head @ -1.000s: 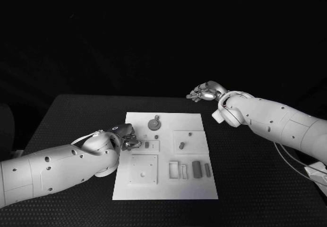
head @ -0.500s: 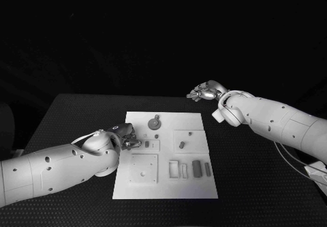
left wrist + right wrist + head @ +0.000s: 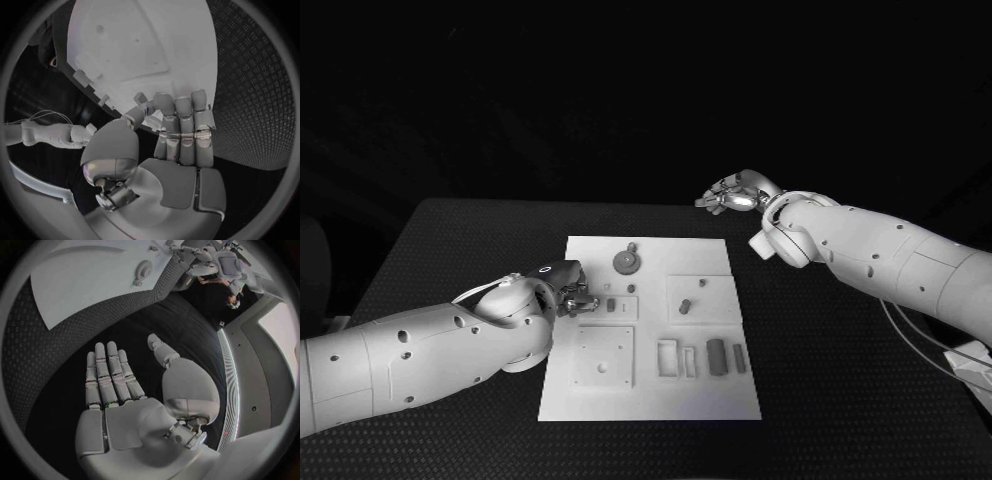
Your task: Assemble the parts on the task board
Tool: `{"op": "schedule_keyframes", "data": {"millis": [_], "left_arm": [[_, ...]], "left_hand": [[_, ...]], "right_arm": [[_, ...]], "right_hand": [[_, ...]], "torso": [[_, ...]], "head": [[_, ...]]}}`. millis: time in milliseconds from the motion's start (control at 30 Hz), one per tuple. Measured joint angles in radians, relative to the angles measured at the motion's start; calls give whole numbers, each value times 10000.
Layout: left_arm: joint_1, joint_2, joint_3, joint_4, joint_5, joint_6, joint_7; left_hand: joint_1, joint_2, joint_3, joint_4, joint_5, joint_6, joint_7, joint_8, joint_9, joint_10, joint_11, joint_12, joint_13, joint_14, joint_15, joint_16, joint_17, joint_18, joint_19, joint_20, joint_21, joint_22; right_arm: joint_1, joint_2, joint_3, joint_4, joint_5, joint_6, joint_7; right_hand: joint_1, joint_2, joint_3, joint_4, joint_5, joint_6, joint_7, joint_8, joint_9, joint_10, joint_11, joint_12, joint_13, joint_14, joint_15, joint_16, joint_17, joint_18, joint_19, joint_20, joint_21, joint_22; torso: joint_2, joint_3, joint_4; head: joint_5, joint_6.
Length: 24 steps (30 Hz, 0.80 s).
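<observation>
Head view has the left hand [image 3: 571, 293] down at the middle of the task board's left edge, fingers bunched over a small part [image 3: 609, 303] just off its fingertips. From the left wrist view the fingers [image 3: 184, 120] lie pressed side by side with the thumb curled toward them at the board's edge; whether they actually pinch a piece I cannot tell, since the fingertips cover that spot. A round disc part [image 3: 627, 262] lies just beyond this hand, and a row of upright slot pieces [image 3: 697, 358] sits further toward the robot, well apart from it.

The right hand [image 3: 730, 195] hovers beyond the far right corner of the board, over the black table [image 3: 848, 380]; its fingers [image 3: 106, 375] are stretched out and apart, holding nothing.

Main risk, as I judge it: the left fingertips hide the contact, so a small piece could be nudged sideways or tipped instead of gripped, or skid off the board's smooth surface. With the right hand away, nothing braces the board, so a push from the left could shift it
</observation>
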Motion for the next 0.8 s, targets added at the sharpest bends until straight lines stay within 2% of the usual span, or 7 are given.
{"op": "schedule_keyframes", "data": {"millis": [67,200,367,400,433,567,800], "left_arm": [[1,11,1,-12,-4,20,-5],[1,25,0,-42,-9,55,-28],[-6,33,-4,-70,-10,85,-53],[-10,34,-10,-73,-10,99,-60],[-26,35,-31,-86,-9,129,-72],[-36,40,-29,-92,-1,173,-87],[-37,59,-29,-115,13,201,-93]], "left_hand": [[-39,-39,-8,96,-114,14,-14,2,0,7,-7,11,0,0,0,0,-19,13,-4,-4,6,0],[-165,-383,-1,504,-813,154,-155,-9,29,27,-27,57,-1,-35,-36,108,-116,118,-92,-23,76,0],[-365,-733,-14,954,-1160,386,-389,-17,34,-4,4,84,-29,-35,-36,154,-208,223,-93,-24,152,-1],[-413,-782,-31,1011,-1205,537,-540,-16,34,-3,4,84,-35,-54,-55,178,-219,228,-93,-24,153,-1],[-454,-830,-12,1060,-1230,859,-784,-67,-21,-175,-82,121,-43,-71,-71,205,-235,248,-115,-3,153,-1],[-453,-1038,1,1295,-1547,872,-874,-59,31,-246,-122,122,-64,-71,-71,224,-288,252,-164,-21,153,-1],[-472,-1177,7,1512,-1717,865,-867,-56,58,-259,-134,122,-85,-108,-35,271,-345,248,-164,-20,153,6]], "right_arm": [[0,0,0,1,0,1,-1],[0,-5,0,1,1,4,-2],[0,-6,0,1,1,6,-4],[0,-6,0,1,1,7,-4],[0,-7,0,1,1,7,-4],[0,-10,0,2,1,9,-5],[0,-10,0,3,2,13,-7]], "right_hand": [[0,0,0,0,0,0,0,0,0,0,0,0,0,0,0,-16,0,0,0,0,0,0],[0,0,0,0,0,0,0,0,0,0,0,0,1,0,0,-16,0,1,0,0,0,0],[0,0,-29,29,0,0,0,0,1,0,0,0,-8,0,-1,-16,-1,0,0,0,0,9],[0,0,-29,29,0,0,0,0,0,0,0,0,-8,0,0,-16,-1,0,0,0,0,9],[0,0,-29,29,0,0,0,0,0,0,0,0,-8,0,-1,-16,-1,0,0,0,0,8],[0,0,-29,29,0,0,0,0,1,0,0,0,-8,-21,20,-16,-2,0,-37,37,0,8],[-40,-40,1,59,0,0,0,4,1,0,0,0,-20,-35,33,-15,9,1,-37,37,0,18]], "torso": [[0,0,0],[1,1,1],[1,1,0],[1,1,0],[1,1,0],[1,1,2],[1,-1,6]], "head": [[-2,2],[-2,-4],[-3,-3],[-3,0],[-3,1],[-11,0],[-22,-7]]}}
